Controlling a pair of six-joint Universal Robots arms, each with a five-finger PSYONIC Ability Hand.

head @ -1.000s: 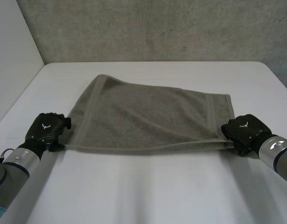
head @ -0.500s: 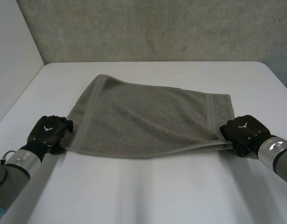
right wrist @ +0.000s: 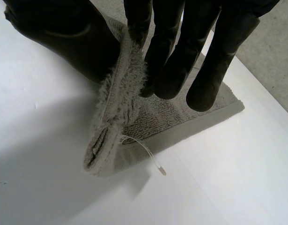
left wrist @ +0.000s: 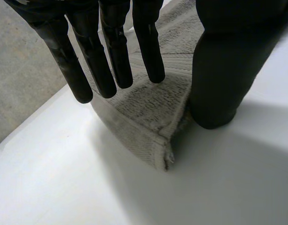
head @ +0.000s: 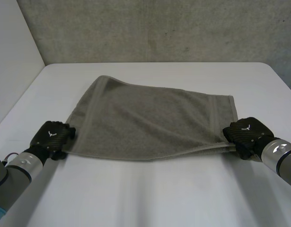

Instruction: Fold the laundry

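A grey-olive towel point(head: 150, 118) lies spread on the white table point(head: 150, 198). My left hand point(head: 51, 135) is at its near left corner. In the left wrist view that corner point(left wrist: 155, 140) droops to the table between the straight fingers point(left wrist: 111, 51) and the thumb point(left wrist: 228, 70), which are open around the cloth. My right hand point(head: 244, 132) is at the near right corner. There the thick doubled edge point(right wrist: 115, 117) stands up, pinched between the thumb point(right wrist: 59, 37) and the fingers point(right wrist: 172, 56). A loose thread point(right wrist: 139, 150) hangs from that corner.
A concrete wall point(head: 159, 28) runs behind the table's far edge, and a white wall point(head: 13, 56) stands at the left. Bare tabletop lies in front of the towel and on both sides of it.
The towel's near edge, stretched straight between the hands a second ago, now sags onto the table. My left hand has shifted slightly down toward the table. My right hand has barely moved.
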